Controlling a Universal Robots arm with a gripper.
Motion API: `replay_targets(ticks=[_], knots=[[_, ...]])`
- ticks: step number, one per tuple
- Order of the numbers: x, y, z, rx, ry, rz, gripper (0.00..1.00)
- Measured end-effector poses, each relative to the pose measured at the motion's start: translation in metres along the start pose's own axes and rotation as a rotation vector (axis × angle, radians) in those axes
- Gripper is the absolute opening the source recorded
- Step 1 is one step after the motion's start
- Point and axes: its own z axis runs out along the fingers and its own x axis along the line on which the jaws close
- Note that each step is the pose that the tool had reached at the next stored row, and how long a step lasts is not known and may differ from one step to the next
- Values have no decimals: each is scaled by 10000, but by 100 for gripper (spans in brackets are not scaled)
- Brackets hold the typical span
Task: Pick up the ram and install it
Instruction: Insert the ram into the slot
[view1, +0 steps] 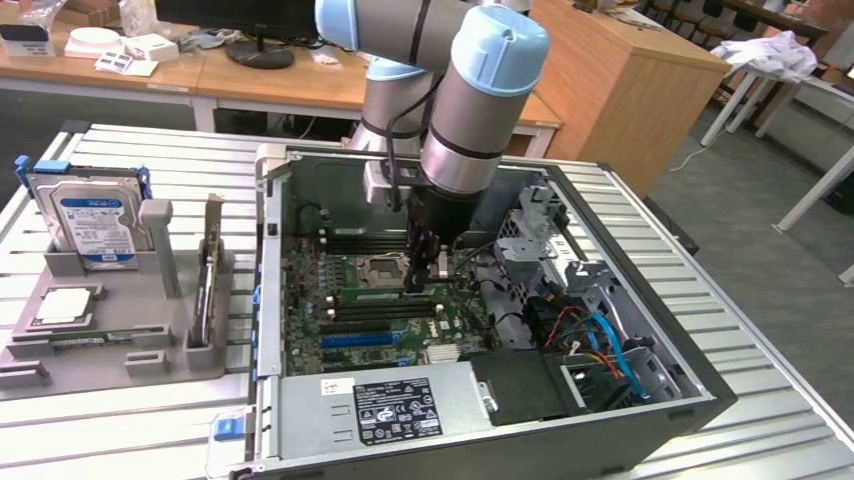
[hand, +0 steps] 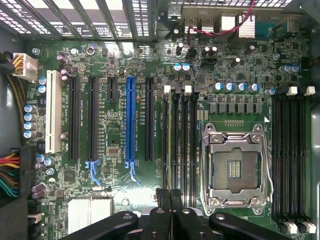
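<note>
On the exterior view's left, a silver and blue hard drive stands up in a grey holder on the striped metal surface. Next to it is the open computer box with the green main board lying flat inside. The ram is a long thin green stick. It lies along the dark memory slots, just beside the square silver chip socket. The robot's black hand reaches straight down into the box, and its tips are right at the ram. The hand is closed tight, with its fingers pressed together. I cannot tell if it pinches the ram or only touches it. Farther right are blue and orange wires.
</note>
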Motion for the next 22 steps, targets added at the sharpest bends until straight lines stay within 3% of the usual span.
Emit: replay_targets(ticks=[22], knots=[[2, 7, 24, 0, 1, -1, 11]])
